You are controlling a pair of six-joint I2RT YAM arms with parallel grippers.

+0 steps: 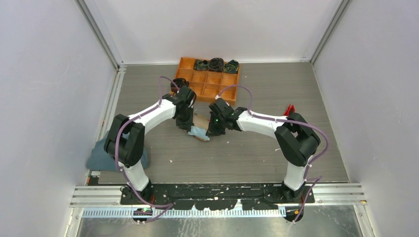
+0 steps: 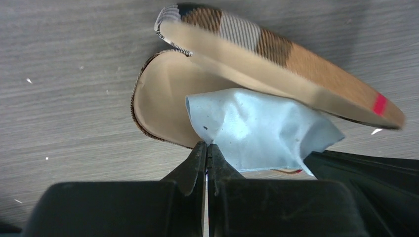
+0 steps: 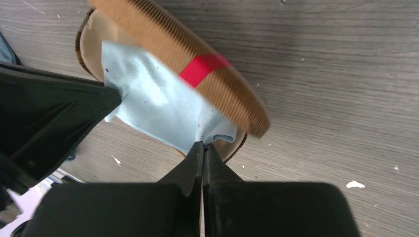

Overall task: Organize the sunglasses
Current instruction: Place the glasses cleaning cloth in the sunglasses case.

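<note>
Closest to the lens, our left gripper (image 2: 206, 146) has its fingers (image 2: 193, 165) pressed together on a corner of the light blue cloth (image 2: 257, 126). The cloth lies in the open plaid glasses case (image 2: 158, 98) (its lid (image 2: 276, 64) propped above). Moving right, our right gripper (image 3: 202, 145) is likewise pinched on the cloth's other end. Farthest right, the red sunglasses (image 1: 289, 108) sit on the table (image 1: 247, 158) beside our right arm (image 1: 257, 121), well apart from the case and half hidden, so we cannot read their long axis. We judge the right arm nearer for fetching them.
</note>
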